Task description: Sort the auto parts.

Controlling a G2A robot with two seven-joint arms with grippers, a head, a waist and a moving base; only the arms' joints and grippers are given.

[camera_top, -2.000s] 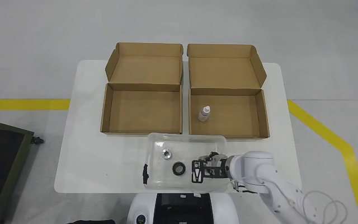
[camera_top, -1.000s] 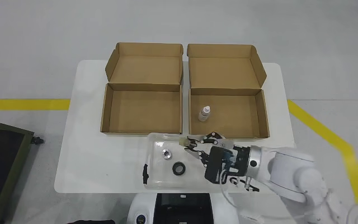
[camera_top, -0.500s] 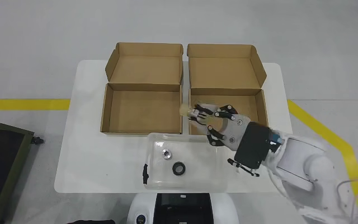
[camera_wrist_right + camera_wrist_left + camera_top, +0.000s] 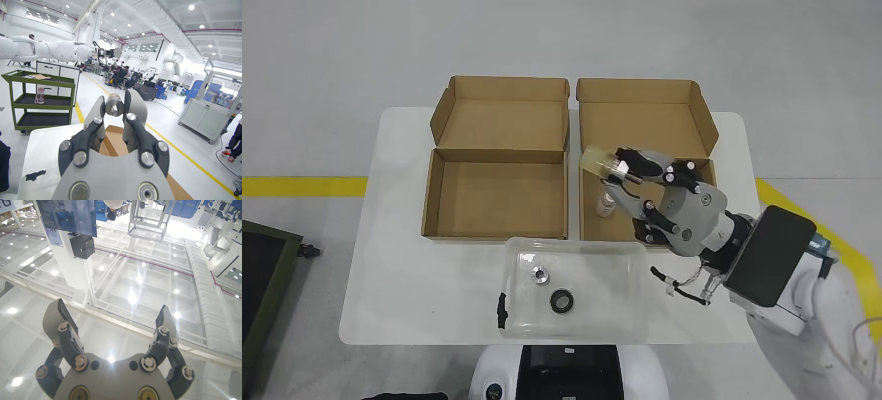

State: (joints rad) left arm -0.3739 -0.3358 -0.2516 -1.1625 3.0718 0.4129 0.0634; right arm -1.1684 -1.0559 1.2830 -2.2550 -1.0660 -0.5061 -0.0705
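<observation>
One metal cylinder (image 4: pixel 114 108) sits clenched in our right gripper (image 4: pixel 114 101).
Its long axis runs along the fingers, stub end facing the wrist, with a cardboard box (image 4: pixel 642 128) beneath. Our left gripper (image 4: pixel 113 317) gapes.

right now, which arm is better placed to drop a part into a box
Right. The right gripper is shut on a metal cylinder and hangs over the right cardboard box in the top view. The left gripper is open, empty, and faces the ceiling.
</observation>
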